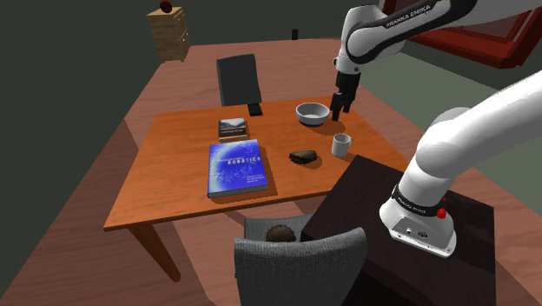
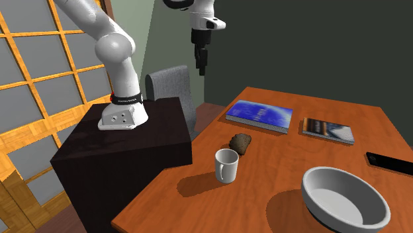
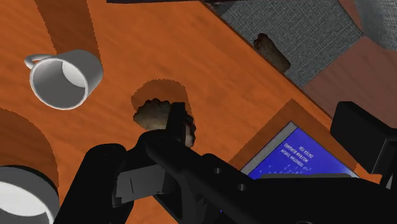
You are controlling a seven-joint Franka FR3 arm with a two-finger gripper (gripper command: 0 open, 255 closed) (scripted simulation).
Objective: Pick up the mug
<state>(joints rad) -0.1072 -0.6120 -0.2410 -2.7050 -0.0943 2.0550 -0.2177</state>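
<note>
A small grey mug (image 1: 341,145) stands upright on the wooden table (image 1: 169,178), near the edge next to the robot's dark stand (image 1: 347,204). In the second exterior view the mug (image 2: 226,165) has its handle turned toward the camera. My black gripper (image 1: 341,104) hangs high over the table, above and slightly behind the mug, between it and the bowl. Its fingers stand apart with nothing between them, so it is open. In the second exterior view the gripper (image 2: 200,65) points down, well above the tabletop. The wrist view looks down on the mug (image 3: 63,77) off to one side.
A grey bowl (image 1: 313,113) sits just behind the mug and a brown lump (image 1: 303,157) beside it. A blue book (image 1: 235,167), a smaller book (image 1: 233,128) and a black phone (image 1: 255,109) lie further across. A grey chair (image 1: 300,261) stands at the near edge, a dark one (image 1: 238,80) opposite.
</note>
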